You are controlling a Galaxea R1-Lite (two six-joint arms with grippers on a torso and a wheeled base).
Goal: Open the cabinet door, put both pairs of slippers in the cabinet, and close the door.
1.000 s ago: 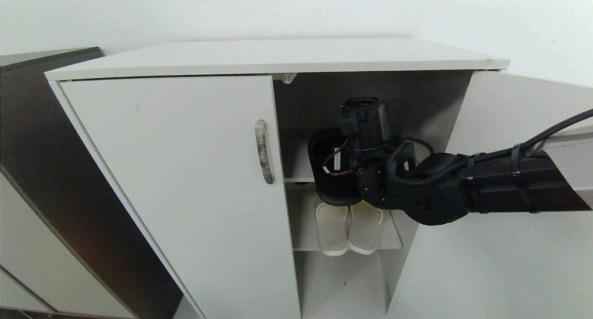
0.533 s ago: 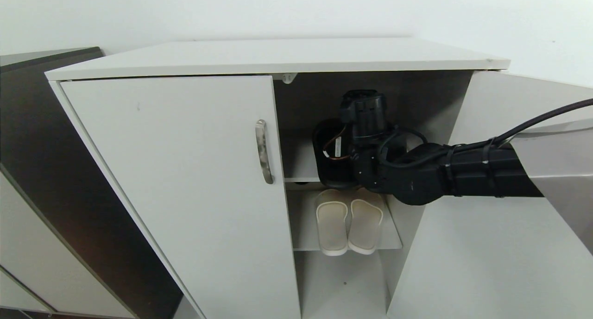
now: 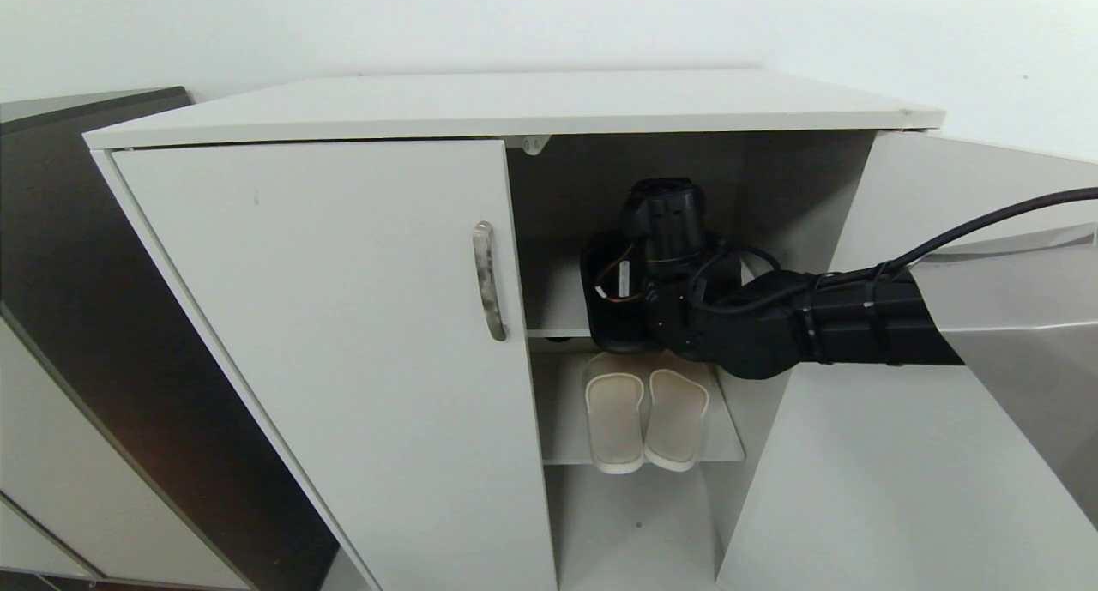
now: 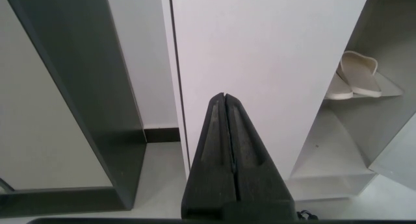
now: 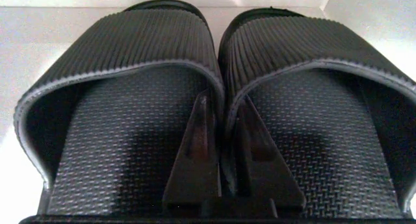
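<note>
Nearest to me, my left gripper [image 4: 224, 152] hangs low with its two fingers pressed flat together, holding nothing. It sits in front of the closed left door [image 3: 343, 342] of the white wooden cabinet [image 3: 515, 102]. That door's curved metal handle [image 3: 487, 280] is on its right edge.

On the right side, the flat white right door [image 3: 901, 454] is swung wide open towards me, and my right arm reaches past it into the cabinet. My right gripper [image 5: 224, 104] is clamped on the black ribbed rubber slippers [image 5: 130, 120]. It pinches the two inner side walls together, so the pair rides side by side with toes pointing to the far wall. The black pair [image 3: 605, 308] is at the level of the upper shelf, heels poking out over its near edge. I can't tell if the soles are touching down.

One shelf lower, the cream-white moulded slippers [image 3: 643, 407] lie flat and side by side, heels just over that shelf's near edge.
</note>
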